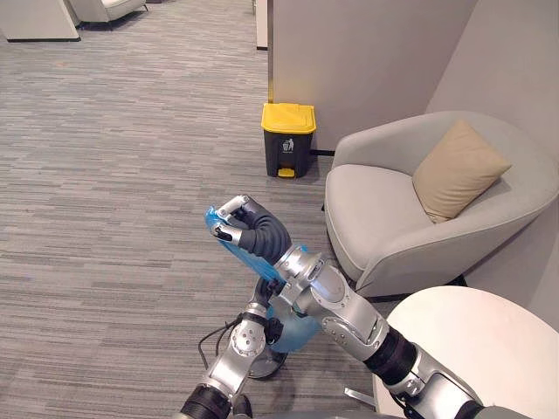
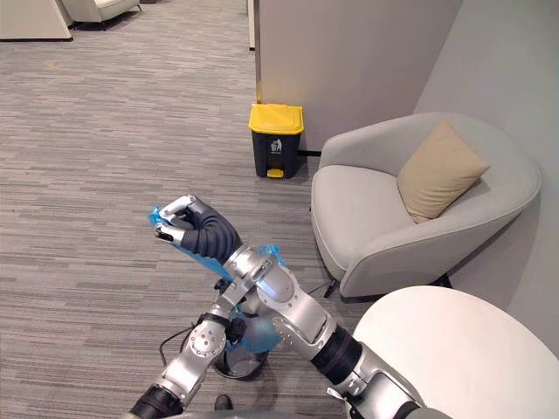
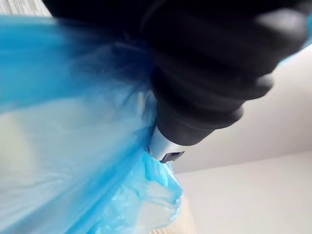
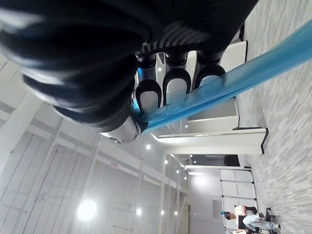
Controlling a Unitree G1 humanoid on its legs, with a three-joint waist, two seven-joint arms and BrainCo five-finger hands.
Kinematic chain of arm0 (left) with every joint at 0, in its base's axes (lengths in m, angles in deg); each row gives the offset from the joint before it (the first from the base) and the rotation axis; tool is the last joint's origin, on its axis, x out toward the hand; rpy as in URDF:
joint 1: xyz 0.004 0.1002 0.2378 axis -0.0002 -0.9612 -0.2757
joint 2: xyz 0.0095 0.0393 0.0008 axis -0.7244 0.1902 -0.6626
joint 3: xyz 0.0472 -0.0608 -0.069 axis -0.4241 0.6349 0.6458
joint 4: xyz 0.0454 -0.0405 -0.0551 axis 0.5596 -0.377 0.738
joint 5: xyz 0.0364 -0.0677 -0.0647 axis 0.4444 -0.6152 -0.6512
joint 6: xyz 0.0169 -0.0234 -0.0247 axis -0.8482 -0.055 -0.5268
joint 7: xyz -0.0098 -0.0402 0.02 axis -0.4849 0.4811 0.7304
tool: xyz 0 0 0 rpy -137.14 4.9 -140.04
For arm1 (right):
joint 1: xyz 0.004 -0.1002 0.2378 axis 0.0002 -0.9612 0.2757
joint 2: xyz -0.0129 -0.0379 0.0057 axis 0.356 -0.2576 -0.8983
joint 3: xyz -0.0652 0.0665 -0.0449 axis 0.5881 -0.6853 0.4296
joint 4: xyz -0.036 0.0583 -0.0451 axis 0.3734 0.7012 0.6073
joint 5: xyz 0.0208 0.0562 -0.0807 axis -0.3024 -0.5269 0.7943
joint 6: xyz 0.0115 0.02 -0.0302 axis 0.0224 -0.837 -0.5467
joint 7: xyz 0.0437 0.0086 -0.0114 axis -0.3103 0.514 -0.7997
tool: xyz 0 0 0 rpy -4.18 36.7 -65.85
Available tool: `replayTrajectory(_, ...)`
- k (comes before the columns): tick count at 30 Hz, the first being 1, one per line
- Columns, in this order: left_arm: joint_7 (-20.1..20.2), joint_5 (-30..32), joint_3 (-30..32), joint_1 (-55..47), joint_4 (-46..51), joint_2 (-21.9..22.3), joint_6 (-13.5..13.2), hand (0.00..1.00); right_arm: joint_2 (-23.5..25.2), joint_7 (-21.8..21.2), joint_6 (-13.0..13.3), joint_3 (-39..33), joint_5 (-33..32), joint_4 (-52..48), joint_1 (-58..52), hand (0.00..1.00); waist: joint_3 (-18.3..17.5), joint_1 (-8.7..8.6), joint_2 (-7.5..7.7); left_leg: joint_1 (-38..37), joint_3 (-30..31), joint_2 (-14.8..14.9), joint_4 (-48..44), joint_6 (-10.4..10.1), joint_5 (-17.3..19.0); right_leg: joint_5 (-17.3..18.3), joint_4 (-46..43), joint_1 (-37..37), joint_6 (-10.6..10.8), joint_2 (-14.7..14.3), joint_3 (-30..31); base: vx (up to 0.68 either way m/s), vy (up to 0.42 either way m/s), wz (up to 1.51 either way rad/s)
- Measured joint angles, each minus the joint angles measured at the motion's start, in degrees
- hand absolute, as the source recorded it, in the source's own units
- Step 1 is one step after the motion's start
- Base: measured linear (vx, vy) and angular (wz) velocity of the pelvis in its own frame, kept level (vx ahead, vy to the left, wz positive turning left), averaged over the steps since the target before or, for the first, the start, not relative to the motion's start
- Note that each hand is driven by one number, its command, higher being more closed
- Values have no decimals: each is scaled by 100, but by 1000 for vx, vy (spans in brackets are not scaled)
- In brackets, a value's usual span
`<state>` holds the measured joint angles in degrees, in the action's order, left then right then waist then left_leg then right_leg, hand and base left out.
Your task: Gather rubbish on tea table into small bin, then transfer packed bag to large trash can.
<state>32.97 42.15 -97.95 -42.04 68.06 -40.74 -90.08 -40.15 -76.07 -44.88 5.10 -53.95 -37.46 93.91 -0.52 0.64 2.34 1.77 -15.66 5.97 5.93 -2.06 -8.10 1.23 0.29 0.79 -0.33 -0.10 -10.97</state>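
Right robot hand (image 1: 244,223) seemingly clutches blue bag (image 1: 297,335).

You see a translucent blue bag (image 3: 73,122), a black trash can (image 1: 288,148) with a yellow lid, a pale grey armchair (image 1: 371,205) holding a tan cushion (image 1: 458,168), a white counter (image 1: 489,349), and grey streaked carpet (image 1: 113,175).

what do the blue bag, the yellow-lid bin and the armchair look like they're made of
Blue bag: thin translucent plastic film, glossy and crinkled, light showing through.
Yellow-lid bin: likely hard moulded plastic, smooth matte dark body, yellow lid.
Armchair: pale grey upholstery, probably woven fabric; soft matte surface, weave too small to confirm.
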Motion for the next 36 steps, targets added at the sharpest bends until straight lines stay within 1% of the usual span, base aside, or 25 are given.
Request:
replayTrajectory(2, 9, -8, 44, -30, 0, -7, 0, 100, -43, -116, 1, -8, 93, 0, -10, 100, 0, -5, -1, 0, 0, -1, 0, 0, 0, 0, 0, 0, 0, 1, 1, 0, 0, 0)
replayTrajectory(3, 20, -54, 82, -66, 0, -8, 1, 100, -64, -160, 10, -26, 120, -1, -54, 0, 1, -8, -1, 0, 0, -1, 0, 0, 0, 0, -1, -1, 0, 2, 2, 0, 0, 0)
replayTrajectory(4, 31, -60, 97, -85, 0, -9, 1, 100, -84, -163, 17, -35, 149, -1, -85, 0, 1, -8, -2, 0, 0, -1, 1, 0, 0, 0, -1, -2, 1, 2, 2, 0, 0, 0)
replayTrajectory(7, 129, -231, 354, -264, 3, 4, 2, 100, -167, -183, 30, -233, 560, -1, -382, 0, 3, -2, -5, 0, -5, -43, 2, 0, 0, 3, -3, -6, 4, 4, 1, 0, 0, 0)
replayTrajectory(11, 135, -394, 877, -466, 73, -5, 5, 100, -488, -267, 52, -736, 1261, -1, -879, 0, 8, 3, -14, 3, -4, -55, 3, 0, 0, 21, -4, -9, 31, 15, -2, 0, 0, 0)
replayTrajectory(12, 137, -417, 955, -492, 91, -4, 5, 100, -543, -265, 62, -785, 1357, -1, -938, 0, 7, 4, -19, 4, -3, -58, 3, 1, 0, 24, -4, -10, 36, 17, -4, 0, 0, 0)
replayTrajectory(14, 147, -453, 1112, -569, 199, -10, 5, 100, -740, -259, 125, -988, 1890, -1, -1152, 0, 6, 4, -40, 12, 1, -67, 4, 1, 0, 29, 2, -18, 44, 27, -8, 0, 0, 0)
replayTrajectory(15, 150, -454, 1147, -576, 221, -4, 5, 100, -788, -254, 132, -1030, 1968, 0, -1193, 0, 8, 5, -44, 14, 4, -70, 4, 1, 0, 31, 3, -21, 46, 30, -11, 0, 0, 0)
replayTrajectory(16, 179, -459, 1248, -599, 300, -4, 3, 100, -931, -239, 158, -1229, 2335, -1, -1346, 0, 7, 9, -52, 32, 10, -73, 4, 1, 0, 34, 4, -36, 52, 32, -15, 0, 0, 0)
replayTrajectory(17, 183, -461, 1253, -599, 304, -6, 2, 100, -959, -227, 158, -1254, 2378, -1, -1363, 0, 7, 10, -53, 33, 11, -73, 4, 1, 0, 35, 5, -37, 52, 33, -17, 0, 0, 0)
replayTrajectory(18, 236, -493, 1296, -604, 308, -12, 1, 100, -1063, -137, 162, -1399, 2624, -1, -1471, 0, 8, 12, -59, 47, 19, -76, 4, 1, 0, 35, 7, -46, 53, 35, -24, 0, 0, 0)
replayTrajectory(19, 250, -496, 1344, -617, 308, -12, 1, 100, -1102, -117, 175, -1455, 2723, -1, -1516, 0, 7, 11, -62, 53, 20, -77, 4, 1, 0, 35, 8, -52, 53, 36, -24, 0, 0, 0)
replayTrajectory(20, 247, -501, 1471, -688, 335, -5, 2, 100, -1236, -98, 200, -1568, 2953, -2, -1613, 0, 5, 6, -75, 76, 20, -81, 4, 1, 0, 35, 8, -74, 53, 39, -24, 0, 0, 0)
replayTrajectory(23, 251, -502, 1586, -786, 397, -25, 1, 100, -1498, 5, 310, -1871, 3313, -2, -1884, 0, 5, 1, -98, 115, 32, -79, 3, 1, 0, 19, 7, -101, 29, 42, -27, 0, 0, 0)
replayTrajectory(25, 257, -502, 1624, -810, 397, -73, 1, 100, -1641, 63, 324, -2000, 3505, -2, -2025, 0, 6, 9, -105, 119, 50, -82, 3, 2, 0, 16, 10, -101, 24, 37, -34, 21, 0, 1)
replayTrajectory(28, 257, -516, 1831, -893, 397, -57, 1, 100, -1650, 139, 349, -2430, 3739, -5, -2266, 0, 4, -3, -134, 125, 78, -84, 2, 2, 0, 17, 11, -100, 25, 36, -43, 37, 2, 1)
replayTrajectory(30, 257, -548, 1973, -981, 393, -46, 3, 100, -1547, 227, 379, -2878, 3817, -6, -2488, 0, 9, -23, -147, 127, 93, -80, 2, 1, 1, 17, 17, -101, 26, 37, -41, 0, 0, 0)
replayTrajectory(31, 259, -551, 1997, -1001, 393, -50, 3, 100, -1505, 270, 378, -2982, 3817, -6, -2555, 0, 10, -28, -149, 127, 95, -80, 2, 1, 2, 17, 20, -100, 26, 37, -40, 0, 0, 0)
replayTrajectory(33, 264, -552, 2094, -1072, 360, -43, 3, 100, -1334, 354, 378, -3270, 3816, 2, -2759, 0, 14, -49, -166, 133, 110, -77, 3, 0, 2, 18, 39, -100, 27, 37, -46, 6, 4, 2)
replayTrajectory(34, 285, -556, 2164, -1168, 253, -58, 2, 100, -1060, 370, 379, -3572, 3809, 130, -2950, 0, 19, -115, -195, 140, 128, -85, 3, -4, 7, 23, 57, -97, 35, 37, -58, 7, 8, 3)
replayTrajectory(36, 361, -557, 2244, -1217, 151, -58, 5, 100, -866, 372, 377, -3746, 3796, 374, -2984, 0, 29, -151, -213, 140, 135, -85, 3, -6, 9, 28, 56, -95, 42, 38, -63, 0, 0, 0)
